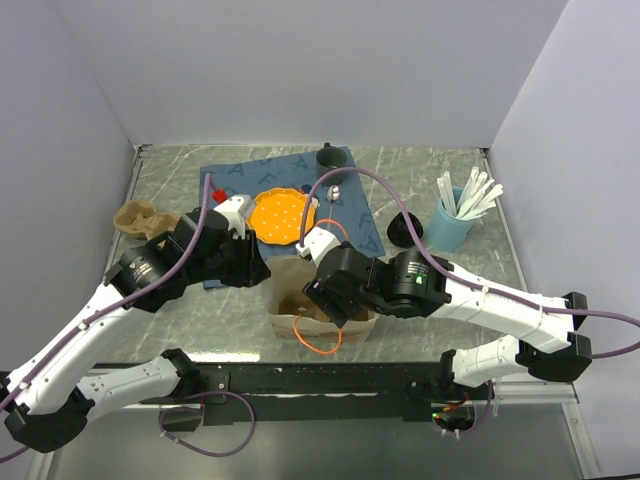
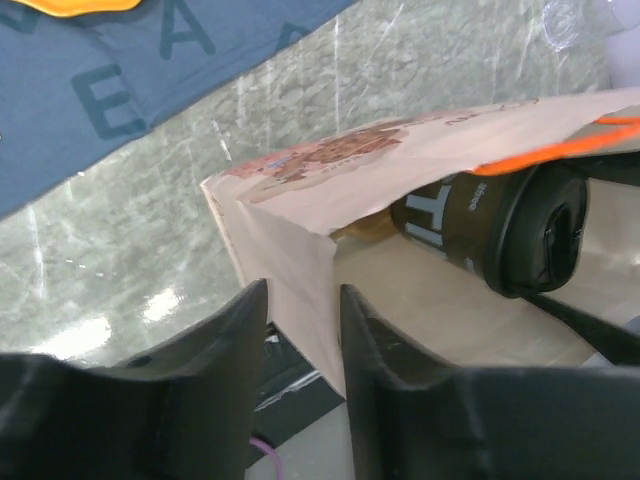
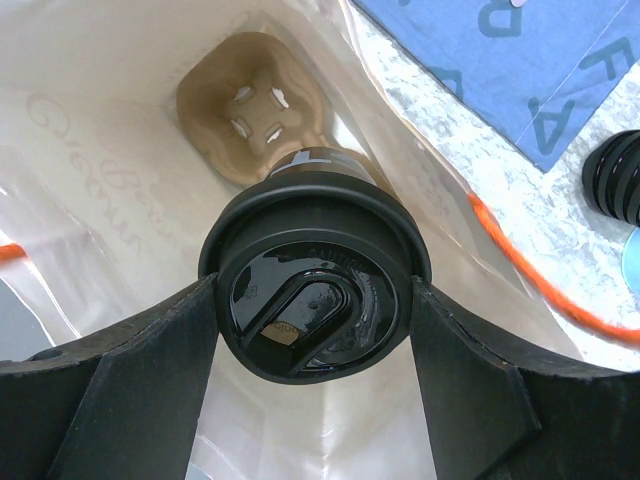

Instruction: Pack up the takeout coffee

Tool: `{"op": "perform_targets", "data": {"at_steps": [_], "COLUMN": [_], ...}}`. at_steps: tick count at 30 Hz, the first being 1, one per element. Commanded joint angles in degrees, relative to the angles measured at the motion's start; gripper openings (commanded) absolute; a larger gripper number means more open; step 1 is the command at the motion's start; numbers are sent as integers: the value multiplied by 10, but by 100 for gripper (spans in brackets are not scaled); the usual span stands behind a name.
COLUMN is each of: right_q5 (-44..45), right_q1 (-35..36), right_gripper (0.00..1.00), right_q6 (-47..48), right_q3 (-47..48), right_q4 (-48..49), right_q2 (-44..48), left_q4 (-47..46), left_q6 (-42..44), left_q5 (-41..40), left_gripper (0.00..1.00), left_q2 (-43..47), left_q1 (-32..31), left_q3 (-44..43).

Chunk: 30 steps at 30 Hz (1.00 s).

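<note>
The marble table (image 1: 420, 180) fills the middle of the top view. A blue cloth (image 1: 240, 185) lies at its upper centre, printed with large dark letters. "F" and "A" can be read from above, and "EA" shows at the upper left of the left wrist view.

Below the cloth, at centre bottom, stands the open paper bag (image 1: 285, 318) with orange handles (image 3: 520, 262). It has a brown print on the rim and faint script on the inner wall, neither of which can be read.

The right gripper (image 3: 315, 300) reaches down into the bag. Its jaws are set wide and clamped on the black lid of the coffee cup (image 2: 520, 230), which is inside the bag. The cup's dark sleeve has white lettering, but only part of it shows, something like "TI".

The left gripper (image 2: 303, 300) sits at the bottom centre of its view. Its jaws are a little apart and straddle the bag's corner edge.

A cardboard cup carrier (image 3: 255, 100) lies on the bag's floor under the cup, and another carrier (image 1: 140, 218) rests at the table's left.

An orange dotted plate (image 1: 280, 215) sits on the cloth. A blue cup of wooden stirrers (image 1: 455, 220) stands at the right, with a black lid (image 1: 405, 232) beside it.
</note>
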<state>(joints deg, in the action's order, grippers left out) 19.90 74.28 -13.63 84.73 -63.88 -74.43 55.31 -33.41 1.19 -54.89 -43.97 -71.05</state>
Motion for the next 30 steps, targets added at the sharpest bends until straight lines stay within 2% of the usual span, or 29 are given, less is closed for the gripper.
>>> {"op": "perform_targets", "data": {"at_steps": [1, 3, 6, 13, 17, 20, 25, 30], "right_q5": [12, 17, 32, 54, 51, 52, 64, 52], "right_q1": [4, 4, 3, 3, 3, 3, -4, -6], "right_gripper": [45, 45, 45, 45, 44, 44, 44, 43], "right_q6": [0, 7, 22, 47, 42, 45, 63, 67], "right_q3": [11, 18, 32, 33, 11, 10, 20, 15], "right_q4": [14, 11, 2, -8, -3, 0, 12, 19], "right_q2": [3, 3, 3, 10, 21, 26, 22, 29], "left_q4": [-40, -68, -109, -198, -302, -343, -366, -389], "left_q6": [-23, -22, -1, 90, 105, 110, 117, 112], "left_q5": [19, 40, 63, 57, 80, 90, 83, 100], "left_gripper": [26, 13, 1, 1, 1, 1, 1, 1], "left_q2": [2, -1, -11, -60, -38, -21, -14, 5], "left_q1": [-2, -2, -2, -2, -2, -2, -2, -2], "left_q3": [-1, 5, 8, -14, 39, 58, 62, 100]}}
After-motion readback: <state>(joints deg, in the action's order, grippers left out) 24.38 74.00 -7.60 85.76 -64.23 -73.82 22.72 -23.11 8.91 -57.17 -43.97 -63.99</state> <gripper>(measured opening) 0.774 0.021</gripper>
